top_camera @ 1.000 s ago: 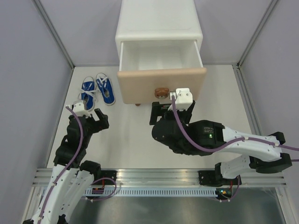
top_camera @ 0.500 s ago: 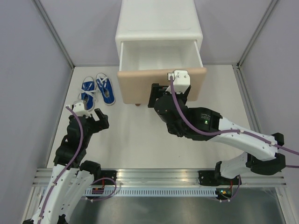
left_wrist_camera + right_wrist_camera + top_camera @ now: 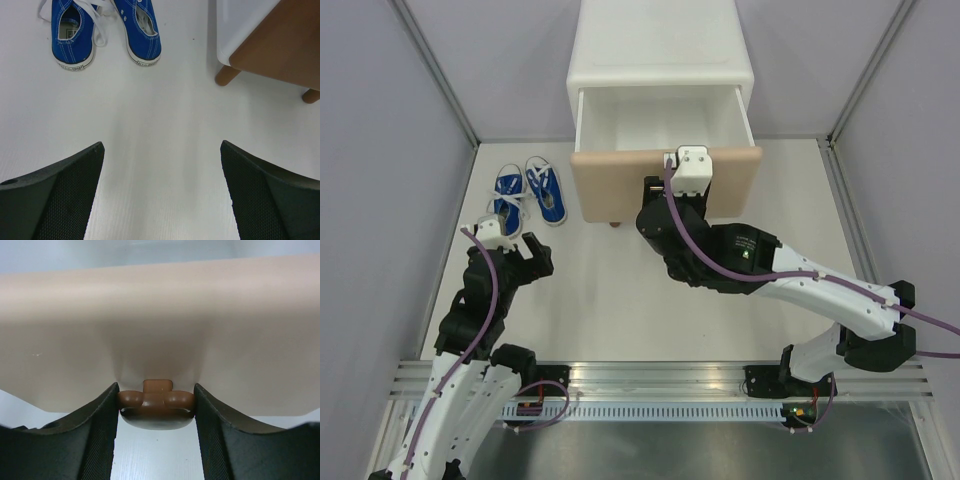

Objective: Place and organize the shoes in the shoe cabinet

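And the right gripper [image 3: 156,385] has swung up and pinched the bear knob [image 3: 156,410] of the open upper drawer [image 3: 620,190], ready to work it, while the left gripper [image 3: 160,190] hangs wide, empty, near the blue shoes [image 3: 528,192] on the bench [image 3: 610,290].

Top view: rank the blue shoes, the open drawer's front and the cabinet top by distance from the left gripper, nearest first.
1. Blue shoes: just ahead of the left gripper, on the left side.
2. Drawer front: off to the gripper's right, near the middle.
3. Cabinet top: at the far end, behind the open drawer.
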You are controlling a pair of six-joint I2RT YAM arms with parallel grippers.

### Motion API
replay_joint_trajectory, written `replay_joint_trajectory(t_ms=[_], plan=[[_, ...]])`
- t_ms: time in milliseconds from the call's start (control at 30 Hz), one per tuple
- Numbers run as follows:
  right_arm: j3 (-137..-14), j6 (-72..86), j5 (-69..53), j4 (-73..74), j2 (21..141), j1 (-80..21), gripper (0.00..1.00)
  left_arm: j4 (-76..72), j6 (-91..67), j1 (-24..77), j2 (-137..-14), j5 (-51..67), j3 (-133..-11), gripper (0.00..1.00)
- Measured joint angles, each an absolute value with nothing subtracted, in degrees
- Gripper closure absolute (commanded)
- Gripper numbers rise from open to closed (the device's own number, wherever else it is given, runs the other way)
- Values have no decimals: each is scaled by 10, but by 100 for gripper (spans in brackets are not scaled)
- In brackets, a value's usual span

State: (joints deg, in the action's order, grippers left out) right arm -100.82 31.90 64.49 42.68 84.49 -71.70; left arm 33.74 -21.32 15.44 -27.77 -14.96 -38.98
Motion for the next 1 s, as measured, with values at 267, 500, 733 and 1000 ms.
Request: replay_joint_trajectory(t_ms=[267,500,733,1000], plan=[[-1012,342,634,454,840,-724,89,337,-213,154,-277,-150,-390,0],[-1012,378,639,510,823,-768,92,337,-213,154,-277,-150,-390,0],[-1012,409,658,540,820,-801,92,337,-213,154,-277,-150,-390,0],[-1012,442,674,576,814,-825,92,337,-213,152,-277,-150,-390,0]])
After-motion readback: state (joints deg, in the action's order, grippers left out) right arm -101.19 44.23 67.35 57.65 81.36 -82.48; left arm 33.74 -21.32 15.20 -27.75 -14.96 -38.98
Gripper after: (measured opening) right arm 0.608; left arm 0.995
